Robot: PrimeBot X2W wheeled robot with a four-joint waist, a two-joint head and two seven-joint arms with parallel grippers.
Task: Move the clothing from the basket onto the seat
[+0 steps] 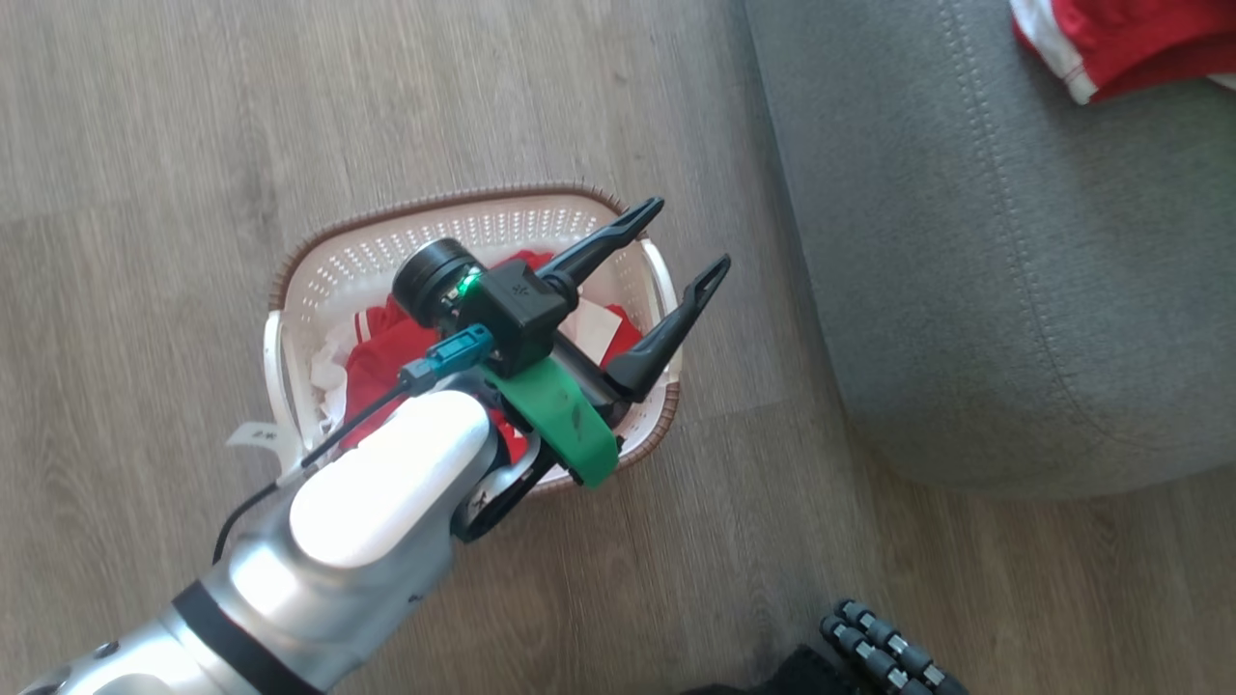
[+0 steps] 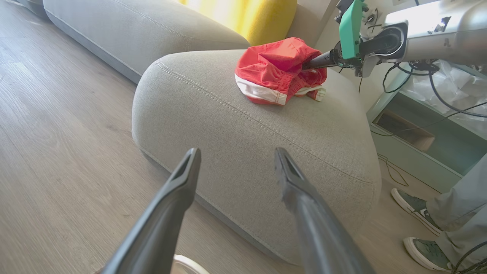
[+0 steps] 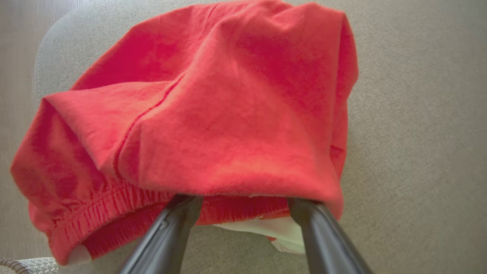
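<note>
The cream basket (image 1: pixel 367 261) stands on the floor left of the grey seat (image 1: pixel 966 241) and holds red and white clothing (image 1: pixel 386 357). My left gripper (image 1: pixel 688 234) hovers open above the basket's right side; in its own wrist view its fingers (image 2: pixel 236 152) stand apart with nothing between them. Another red garment (image 2: pixel 274 68) lies on the seat (image 2: pixel 213 99). My right gripper (image 2: pixel 319 61) reaches into that garment. In the right wrist view its fingers (image 3: pixel 171 228) stand wide apart, and the red fabric (image 3: pixel 228 114) drapes over their tips and hides them.
Wooden floor (image 1: pixel 193 145) surrounds the basket. A yellow cushion (image 2: pixel 258 15) and another grey sofa section (image 2: pixel 133 26) lie behind the seat. A teal cabinet (image 2: pixel 418 144) with loose cables stands to its right, and a person's shoes (image 2: pixel 416 207) are beside it.
</note>
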